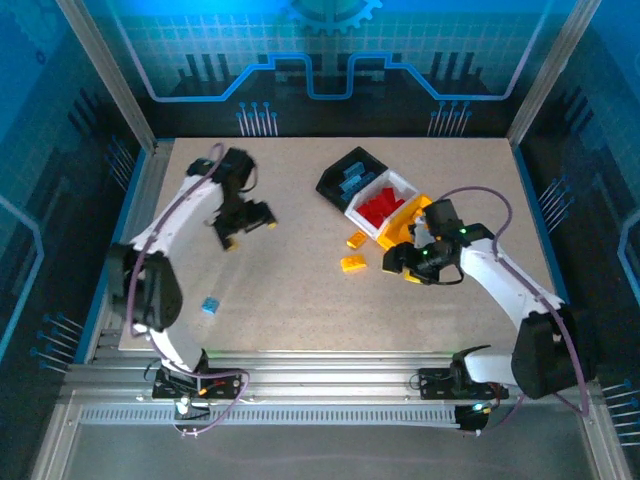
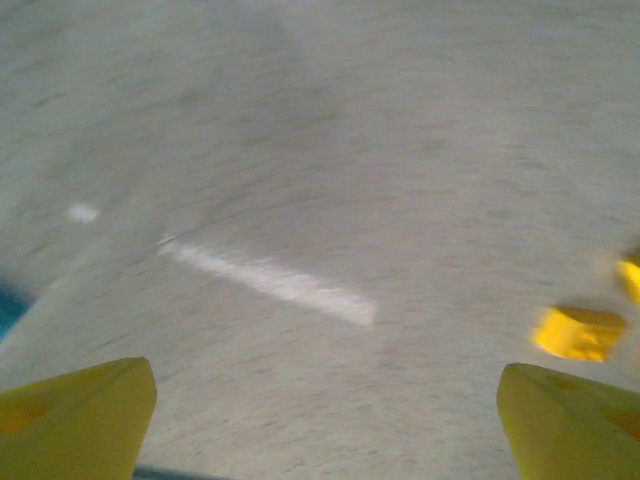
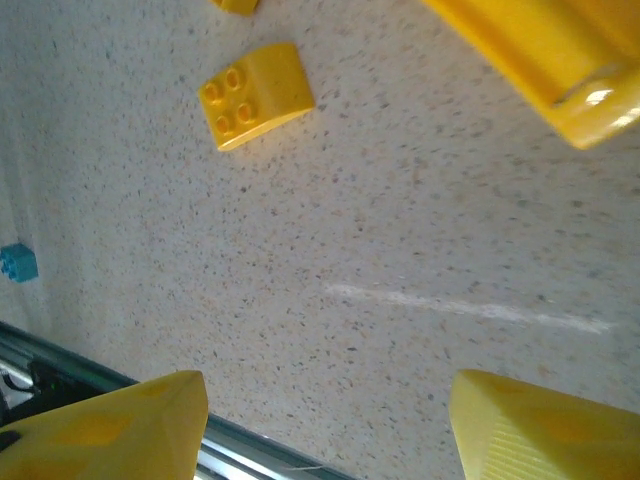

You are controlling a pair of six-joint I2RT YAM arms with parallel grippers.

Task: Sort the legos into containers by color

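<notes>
The containers stand in a slanted row at centre right: a black bin (image 1: 355, 172) with blue legos, a white bin (image 1: 383, 205) with red legos, and a yellow bin (image 1: 410, 225) (image 3: 545, 55). Two yellow legos (image 1: 356, 239) (image 1: 352, 264) lie on the table just left of the yellow bin. One of them (image 3: 255, 95) lies ahead of my right gripper (image 1: 398, 268) (image 3: 325, 430), which is open and holds nothing. A blue lego (image 1: 210, 306) (image 3: 18, 262) lies alone at the near left. My left gripper (image 1: 250, 232) (image 2: 325, 420) hovers open over bare table, a yellow lego (image 2: 578, 332) ahead on its right.
The metal rail (image 3: 250, 450) of the table's near edge runs just behind my right fingers. Blue enclosure walls (image 1: 110, 120) ring the table. Another yellow piece (image 2: 630, 278) sits at the right border of the left wrist view.
</notes>
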